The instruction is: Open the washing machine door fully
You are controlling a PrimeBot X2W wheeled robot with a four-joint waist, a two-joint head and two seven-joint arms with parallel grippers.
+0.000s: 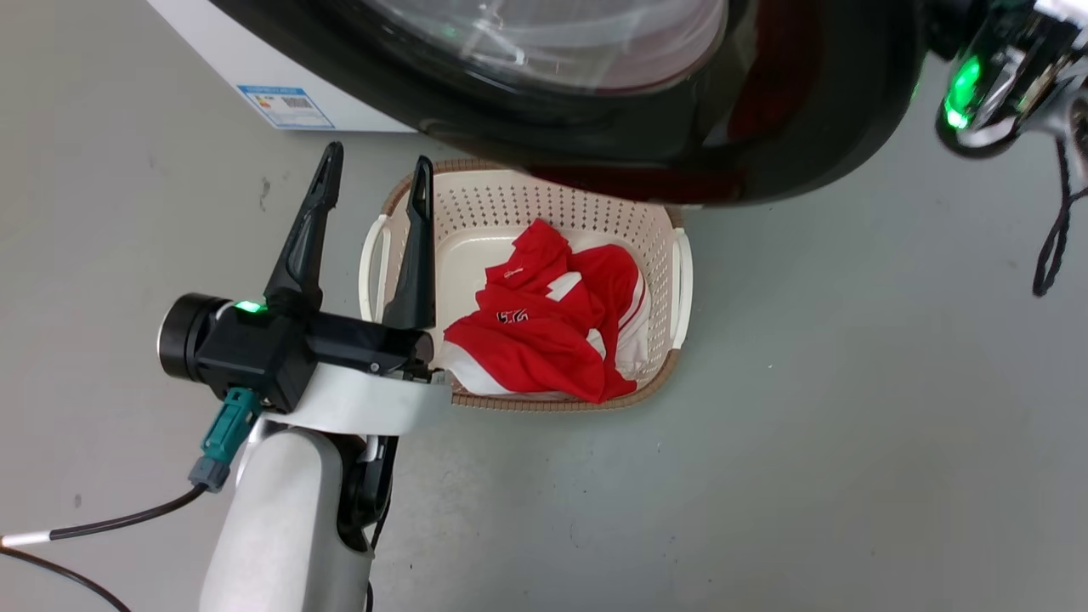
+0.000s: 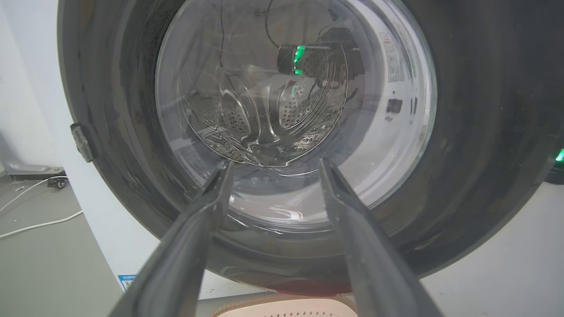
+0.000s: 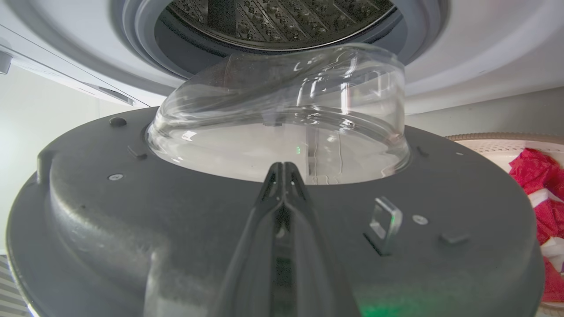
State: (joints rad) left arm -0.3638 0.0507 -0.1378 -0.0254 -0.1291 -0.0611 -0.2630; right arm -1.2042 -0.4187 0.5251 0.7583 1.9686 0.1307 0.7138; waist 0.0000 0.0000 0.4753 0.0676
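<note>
Washing machine door (image 1: 850, 85), glossy black w/ clear glass bowl, is seen swung partway off white washing machine (image 1: 229, 59).

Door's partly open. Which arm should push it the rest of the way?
Right, probably. The right gripper, jaws shut, lies along the inner face of the door near the latch, placed to push it outward. The left gripper, jaws open, faces the glossy outer side, apart from it.

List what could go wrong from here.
The right hand is shut and seems only to press on the inner face of the door, so it may slide off. The open left hand points at the door's outer face and may get struck as it swings. The basket lies below the door's edge and might be clipped.
</note>
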